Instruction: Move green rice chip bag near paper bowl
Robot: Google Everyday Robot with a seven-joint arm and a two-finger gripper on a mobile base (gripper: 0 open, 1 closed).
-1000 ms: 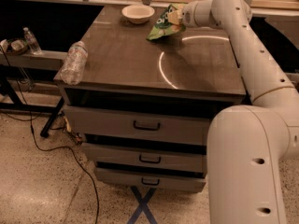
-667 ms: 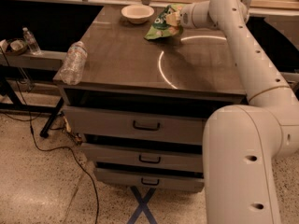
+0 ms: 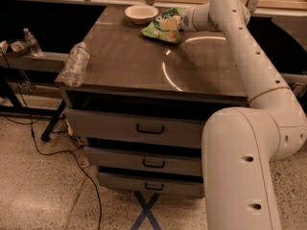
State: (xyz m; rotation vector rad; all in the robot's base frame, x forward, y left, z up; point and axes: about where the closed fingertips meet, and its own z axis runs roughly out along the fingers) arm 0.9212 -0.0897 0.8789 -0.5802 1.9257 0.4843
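green rice chip bag (image 3: pixel 160 28) sits at the far edge of the table (image 3: pixel 144 66), right of centre, just beside the paper bowl (image 3: pixel 141 13); bowl is to its left and slightly further back, can't tell if they touch

surface: dull brown-grey metal top, glossy enough to show a curved light streak near the middle. three drawers (image 3: pixel 149 128) stacked under it, one dark handle each. clear water bottle (image 3: pixel 75 64) lies on its side at the front-left corner, well apart from bag and bowl

room: speckled terrazzo floor (image 3: pixel 43 195), blue tape cross (image 3: pixel 146 213) on it in front of the lowest drawer, black cable (image 3: pixel 72 162) trailing across the floor at left. low ledge (image 3: pixel 45 59) left of the table carries a smaller upright bottle (image 3: pixel 32 42). dark gaps to the left and right of the table, then another counter edge along the top

counts: 1 bag, 1 bowl, 2 bottles, 3 drawers, 1 arm

end effector: white arm (image 3: pixel 249 66) comes in from the right front and reaches over the far right of the top. gripper (image 3: pixel 176 23) is at the bag's right edge, in contact with or overlapping it; can't tell whether it is clamped on the bag or released
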